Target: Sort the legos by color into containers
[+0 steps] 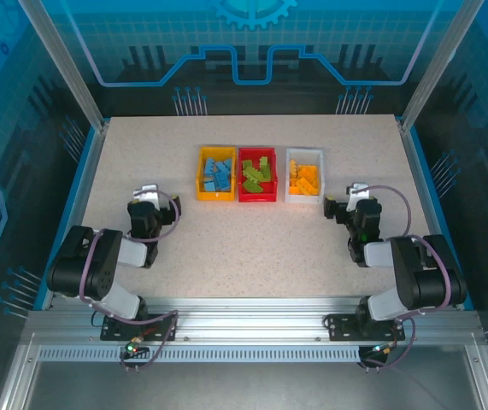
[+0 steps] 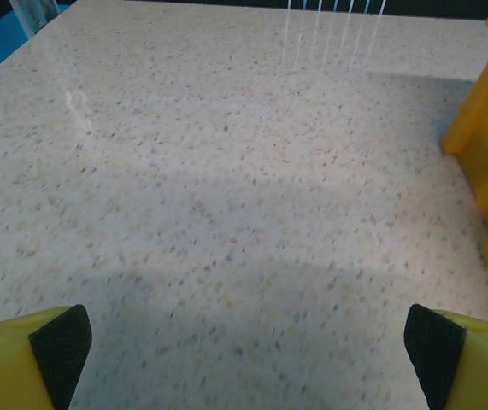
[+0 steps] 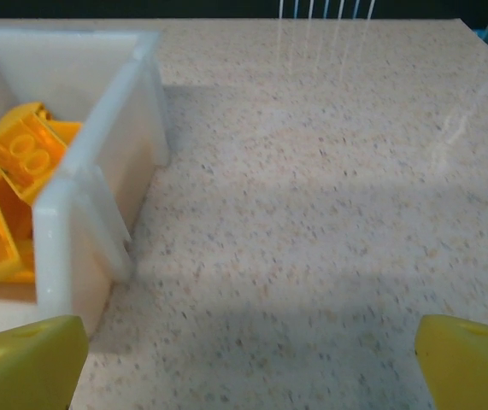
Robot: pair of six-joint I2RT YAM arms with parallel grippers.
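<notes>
From above, blue studded bricks (image 1: 218, 175) lie in the yellow-orange plastic bin (image 1: 215, 197), green bricks (image 1: 258, 177) in the red bin (image 1: 256, 198), and orange-yellow bricks (image 1: 304, 179) in the translucent white bin (image 1: 305, 154). At the left wrist, the left gripper (image 2: 248, 346) is spread wide, with the yellow bin cut off at the right. At the right wrist, the right gripper (image 3: 252, 359) gapes likewise, with the white bin cropped at the left.

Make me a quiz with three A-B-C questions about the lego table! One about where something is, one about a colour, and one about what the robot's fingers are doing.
1. Where is the red bin in the row?
A. left end
B. middle
C. right end

2. What colour are the legos in the yellow-orange bin?
A. blue
B. green
C. red

3. What are the fingers of the left gripper doing?
A. squeezing a lego
B. open, holding nothing
C. gripping a bin

Answers:
1 B, the yellow-orange bin is on its left and the white bin on its right.
2 A, blue legos lie in it.
3 B, bare table lies between them.
</notes>
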